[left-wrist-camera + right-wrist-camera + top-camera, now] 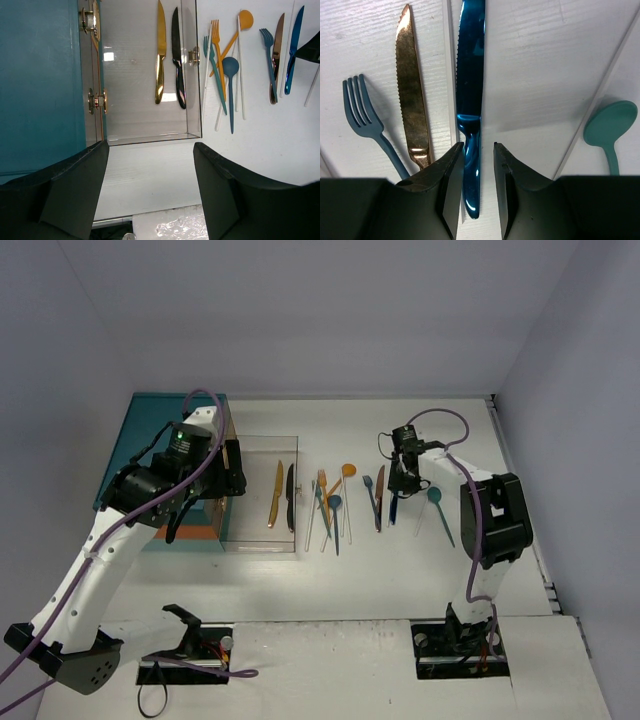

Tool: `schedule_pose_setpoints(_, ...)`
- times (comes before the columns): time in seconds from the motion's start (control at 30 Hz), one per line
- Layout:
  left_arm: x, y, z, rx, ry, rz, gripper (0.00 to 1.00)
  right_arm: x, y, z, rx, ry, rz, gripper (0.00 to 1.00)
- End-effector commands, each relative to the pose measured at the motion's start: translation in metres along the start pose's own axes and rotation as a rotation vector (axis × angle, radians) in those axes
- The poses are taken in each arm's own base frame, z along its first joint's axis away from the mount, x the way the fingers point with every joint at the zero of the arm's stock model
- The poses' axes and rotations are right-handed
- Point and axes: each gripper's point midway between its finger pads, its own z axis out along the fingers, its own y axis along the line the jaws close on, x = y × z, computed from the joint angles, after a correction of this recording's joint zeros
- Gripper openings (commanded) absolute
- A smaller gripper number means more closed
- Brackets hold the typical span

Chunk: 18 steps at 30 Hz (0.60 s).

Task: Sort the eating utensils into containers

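Note:
Several eating utensils lie in a row on the white table: an orange fork [217,50], a teal spoon [231,70], a blue fork [362,112], a brown knife [411,90] and a blue knife [471,75]. My right gripper [478,146] is open low over the table, its fingers either side of the blue knife's handle. The left finger touches the handle and a gap shows on the right. The containers belong to a teal chest [150,440]. Its clear drawer [150,137] is pulled out and holds a gold knife [160,55] and a black knife [177,60]. My left gripper [150,147] hangs open and holds nothing, near the drawer's end.
A teal spoon [610,125] and a pale chopstick [600,100] lie just right of my right gripper. Grey walls close in the table at the back and sides. The table's right edge [520,490] runs close behind the right arm.

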Motion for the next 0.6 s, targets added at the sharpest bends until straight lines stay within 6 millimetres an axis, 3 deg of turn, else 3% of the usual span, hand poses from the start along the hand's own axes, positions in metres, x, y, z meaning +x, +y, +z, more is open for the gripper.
schedule_pose_setpoints(0.0, -0.013, -0.004, -0.006, 0.022, -0.05, -0.024, 0.65, -0.002, 0.004, 0.001, -0.017, 0.003, 0.016, 0.27)
schedule_pose_setpoints(0.57, -0.011, -0.002, -0.003, 0.012, -0.044, -0.021, 0.65, 0.037, -0.013, 0.021, 0.051, 0.089, 0.029, 0.28)
